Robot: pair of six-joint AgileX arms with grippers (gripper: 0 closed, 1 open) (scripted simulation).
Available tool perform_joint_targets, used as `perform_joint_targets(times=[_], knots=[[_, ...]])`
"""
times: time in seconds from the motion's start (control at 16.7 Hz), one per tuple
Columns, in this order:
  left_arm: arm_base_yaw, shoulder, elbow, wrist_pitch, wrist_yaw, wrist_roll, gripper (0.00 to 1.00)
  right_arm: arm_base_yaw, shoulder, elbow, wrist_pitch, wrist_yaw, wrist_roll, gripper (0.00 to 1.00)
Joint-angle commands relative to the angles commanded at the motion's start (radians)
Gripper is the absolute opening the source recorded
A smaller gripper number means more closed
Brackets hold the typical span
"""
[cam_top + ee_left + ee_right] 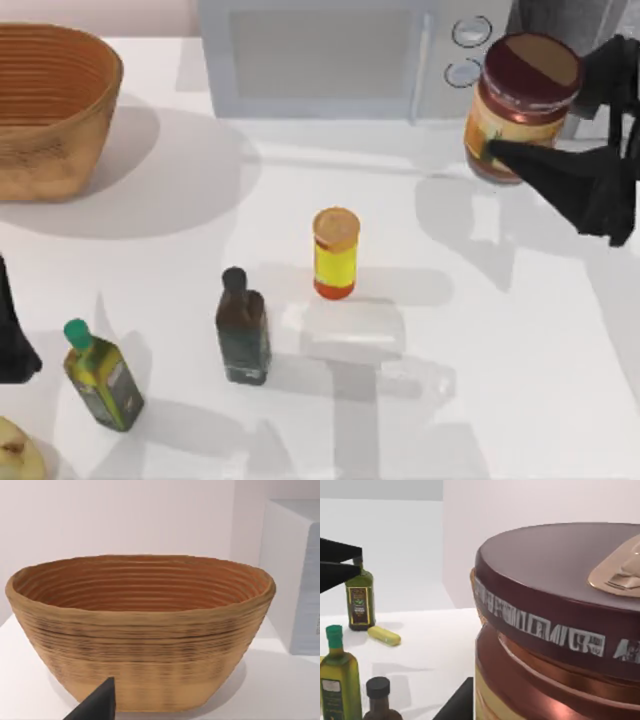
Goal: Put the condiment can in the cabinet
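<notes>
Up in the upper right of the top view, the right gripper (522, 118) is holding the condiment can (520, 105) off the table, fingers pinching the jar's sides with the dark arm reaching in from the right edge. The can hangs right in front of the pale microwave (330, 60), just right of its two knobs, and the dark grey cabinet (570, 18) peeks out just behind it at the top right corner. The right wrist view has the can's maroon lid (560, 580) huge and close.

The left gripper (12, 330) sits parked at the left edge of the top view, lower half; can't tell if its fingers are apart or together. Its wrist camera looks straight at the woven basket (140, 630), which sits at the upper left of the table.

Other stuff on the white table (500, 380): the slim yellow container (335, 252) stands mid-frame, well apart from the can. A dark bottle (242, 328) is just lower left of it, a green-capped oil bottle (100, 375) stands further left, and something pale and round pokes in at the bottom left corner (15, 452).
</notes>
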Motion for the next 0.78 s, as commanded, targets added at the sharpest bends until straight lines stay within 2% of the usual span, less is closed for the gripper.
perform_joint_targets(times=[0.3, 0.78], knots=[[0.000, 0.000, 0.000, 0.000, 0.000, 0.000, 1.00, -0.032, -0.373, -0.148, -0.221, 0.261, -0.023, 0.00], [0.000, 0.000, 0.000, 0.000, 0.000, 0.000, 1.00, -0.090, -0.819, -0.375, -0.542, 0.633, -0.033, 0.00]])
